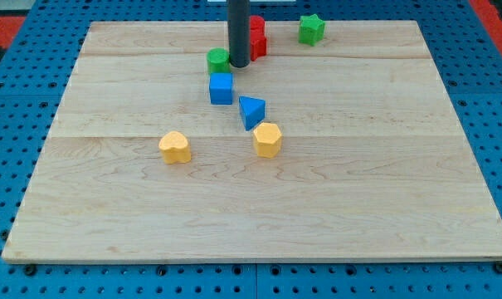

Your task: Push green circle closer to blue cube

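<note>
My tip (239,65) touches the green circle (218,60) (short, round) on its right side; circle sits just above the blue cube (221,88), nearly touching. No claw, just rod.

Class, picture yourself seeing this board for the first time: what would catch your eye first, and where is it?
The dark rod stands out at the view's top centre, my tip right beside the green circle, just above the blue cube. Behind the rod a red block peeks out; the green star sits apart to the right.
</note>
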